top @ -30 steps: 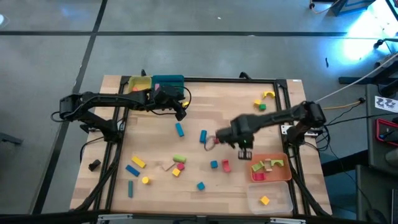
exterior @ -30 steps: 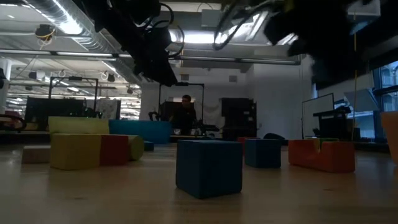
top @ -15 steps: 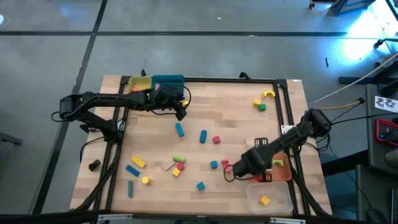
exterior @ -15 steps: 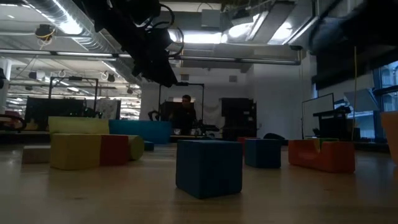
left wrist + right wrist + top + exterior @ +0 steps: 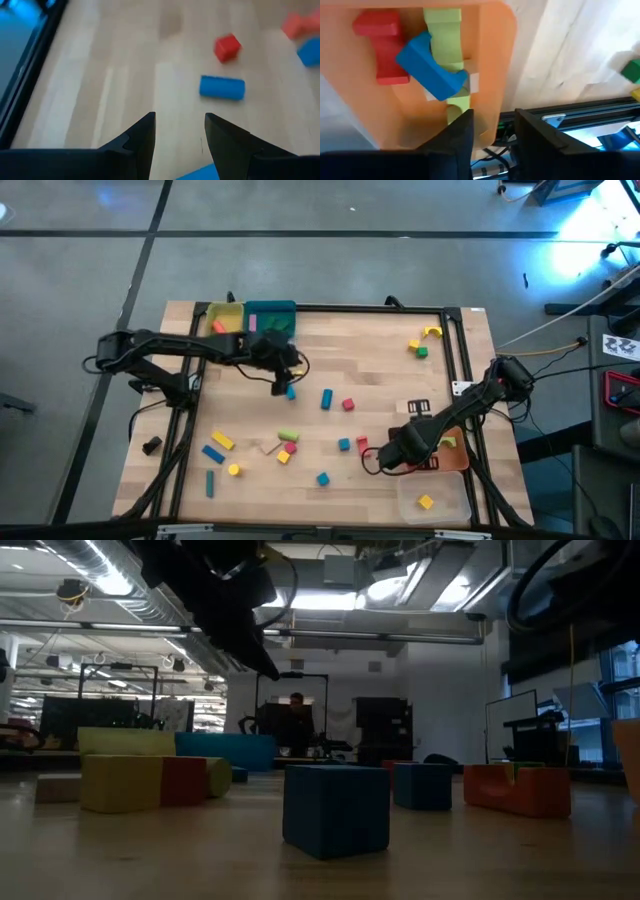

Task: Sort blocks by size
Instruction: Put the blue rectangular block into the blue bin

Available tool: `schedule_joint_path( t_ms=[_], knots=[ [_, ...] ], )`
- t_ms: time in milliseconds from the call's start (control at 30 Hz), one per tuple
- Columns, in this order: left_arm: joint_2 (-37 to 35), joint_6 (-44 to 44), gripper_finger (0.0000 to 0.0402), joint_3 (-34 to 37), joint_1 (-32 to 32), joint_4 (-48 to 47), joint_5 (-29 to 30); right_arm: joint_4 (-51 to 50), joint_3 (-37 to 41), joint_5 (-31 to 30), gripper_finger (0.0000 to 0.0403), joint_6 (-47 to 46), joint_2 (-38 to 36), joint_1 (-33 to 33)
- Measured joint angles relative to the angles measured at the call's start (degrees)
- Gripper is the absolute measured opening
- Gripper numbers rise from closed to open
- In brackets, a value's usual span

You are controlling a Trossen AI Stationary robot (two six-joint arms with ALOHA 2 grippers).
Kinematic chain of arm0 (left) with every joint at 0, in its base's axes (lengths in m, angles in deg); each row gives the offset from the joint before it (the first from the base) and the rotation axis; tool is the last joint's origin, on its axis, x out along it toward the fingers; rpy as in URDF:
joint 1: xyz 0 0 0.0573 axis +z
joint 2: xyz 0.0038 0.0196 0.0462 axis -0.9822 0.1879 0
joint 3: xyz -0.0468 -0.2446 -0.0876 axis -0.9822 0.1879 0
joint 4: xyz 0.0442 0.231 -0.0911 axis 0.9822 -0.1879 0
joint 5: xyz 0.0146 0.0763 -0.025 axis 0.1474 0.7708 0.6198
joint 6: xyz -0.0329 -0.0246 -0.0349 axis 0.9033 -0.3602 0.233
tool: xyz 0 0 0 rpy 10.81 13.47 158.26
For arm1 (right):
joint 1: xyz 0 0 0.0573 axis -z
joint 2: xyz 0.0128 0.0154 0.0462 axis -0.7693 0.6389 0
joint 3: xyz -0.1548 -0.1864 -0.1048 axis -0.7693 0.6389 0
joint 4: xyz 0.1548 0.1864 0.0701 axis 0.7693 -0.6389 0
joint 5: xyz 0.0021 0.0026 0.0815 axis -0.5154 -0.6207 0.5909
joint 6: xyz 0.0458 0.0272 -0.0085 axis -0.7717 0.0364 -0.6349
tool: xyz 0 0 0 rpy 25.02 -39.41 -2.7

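Left claw [image 5: 284, 384] hung open and empty well above the table, short of a blue cylinder [image 5: 289, 391] mid-surface; loose blocks lay scattered across the wood. Right claw [image 5: 395, 461] sat over the orange tray [image 5: 490, 55], parted, nothing visibly held, a blue block [image 5: 431, 67] lying on the green pieces [image 5: 445, 37]. Risk: that perched block could tip out; the cylinder could roll from an off-centre pinch.

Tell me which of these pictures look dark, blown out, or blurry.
Low view: dim, the blue cube dark against bright ceiling lights. High view: blue-white glare on the floor at top right. Left wrist view: soft, the red cube and blue cylinder fuzzy. Right wrist view: the orange tray is softly focused.
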Motion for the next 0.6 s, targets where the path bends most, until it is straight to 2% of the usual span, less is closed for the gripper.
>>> schedule_joint_path(
  t_ms=[167, 333, 600],
  knots=[
    [2.08, -12.73, 0.0155, 0.0, -1.49, 0.19, -3.28, 0.0, 0.0, -0.27, 0.0155, 0.39, 0.0, 0.0],
    [4.24, -23.25, 0.0155, 0.0, -2.65, -2.73, -3.88, -0.01, -0.08, -0.23, 0.0156, 0.42, 0.0, 0.02],
    [4.85, -31.95, 0.0155, 0.02, -2.84, -11.16, -3.85, 0.0, -0.17, -0.87, 0.0156, 1.78, 0.0, 0.25]
  ],
)
